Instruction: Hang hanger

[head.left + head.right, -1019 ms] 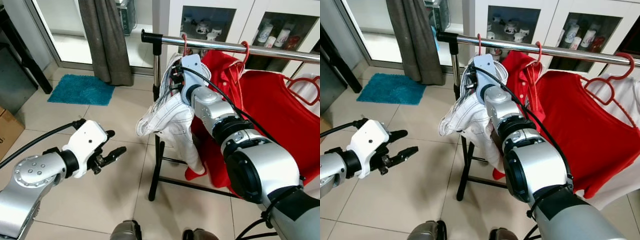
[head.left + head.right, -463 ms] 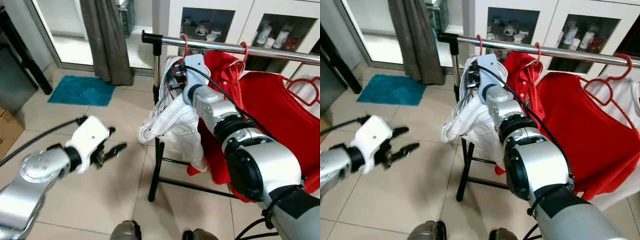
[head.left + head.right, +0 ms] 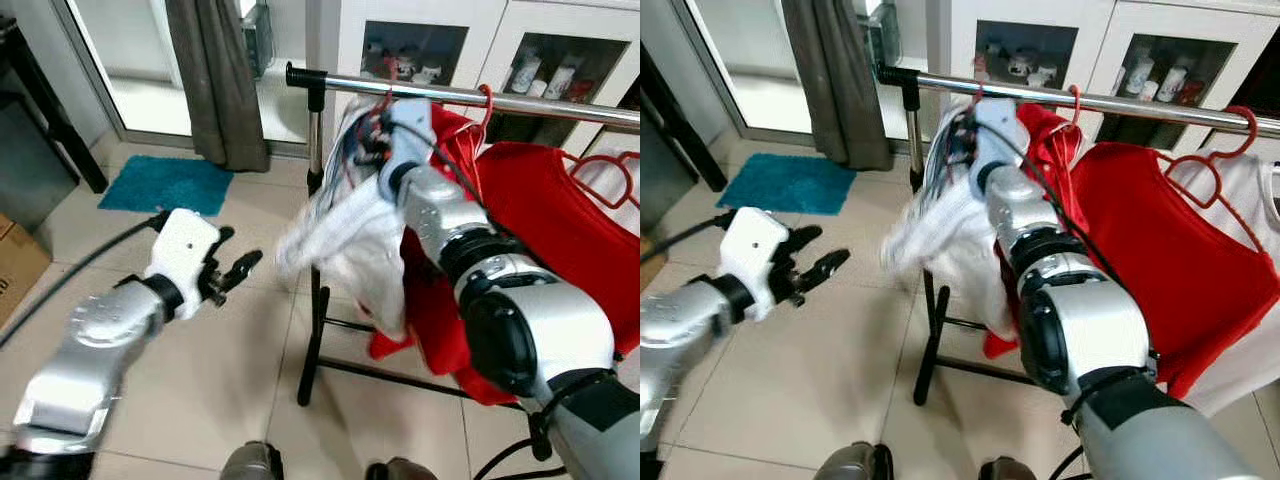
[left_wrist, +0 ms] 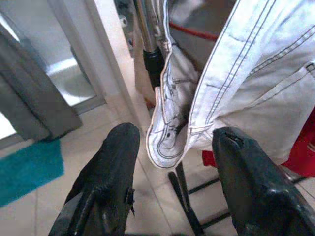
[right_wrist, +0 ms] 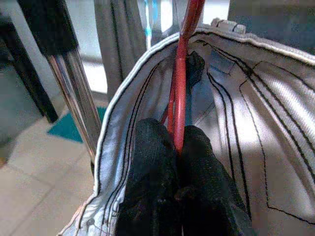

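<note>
Right gripper (image 5: 177,147) pinches a red hanger (image 5: 183,64) carrying a white jacket (image 3: 350,225) up at the chrome clothes rail (image 3: 480,98).

Its 2 black fingers are pressed together on the hanger's thin red neck, inside the jacket's collar, just below the rail near the rack's upright post (image 3: 314,160). The jacket drapes down beside 2 red garments (image 3: 540,220) already hanging on the rail. The left gripper (image 3: 238,270) hovers out over the tiled floor (image 3: 200,370), well apart from the rack, its 2 fingers (image 4: 110,167) spread and holding nothing, pointed toward the jacket's hanging hem. A teal mat (image 3: 165,183) lies by the grey curtain (image 3: 215,80).
</note>
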